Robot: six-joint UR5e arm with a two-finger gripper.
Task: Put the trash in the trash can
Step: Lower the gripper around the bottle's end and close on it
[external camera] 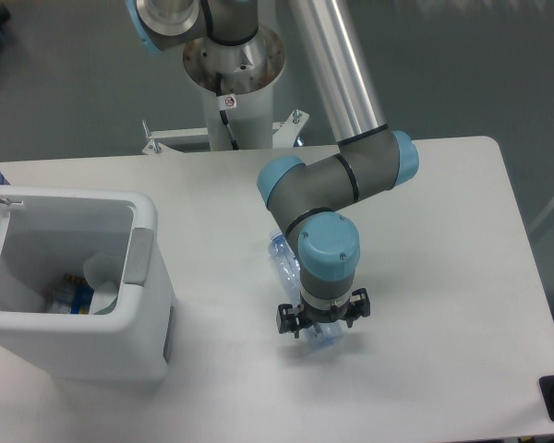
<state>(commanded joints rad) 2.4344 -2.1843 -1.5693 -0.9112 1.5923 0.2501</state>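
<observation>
Step in hand: pickup of the bottle (290, 265), judged from the gripper (318, 325) standing directly over it with the bottle on the table (425, 231).

Bottle position: lying flat on the table, well to the right of the trash can (74, 286) and apart from it; long axis runs diagonally, one end toward the arm's base, the other toward the table's front edge. Only that far end and a sliver at the front end show; the wrist hides the middle.

Trash can: lid open at its left side, grey tab facing the bottle; some items already lie inside, their identity too small to tell. The transparent wrapper cannot be picked out with confidence.

Gripper state: fingers spread apart, straddling the front end of the bottle; no grip visible. Whether the fingertips touch the plastic cannot be told.

Arm pose: upper tube slants down from the base at the table's back edge; elbow bends above the bottle; wrist points straight down, tool axis vertical.

Next move, judged: close the fingers across the bottle's width, lift clear, carry leftward over the trash can opening, release.

Risk, judged: thin crinkled plastic may deform or slip; a grip near one end may let the bottle tilt during the carry.
</observation>
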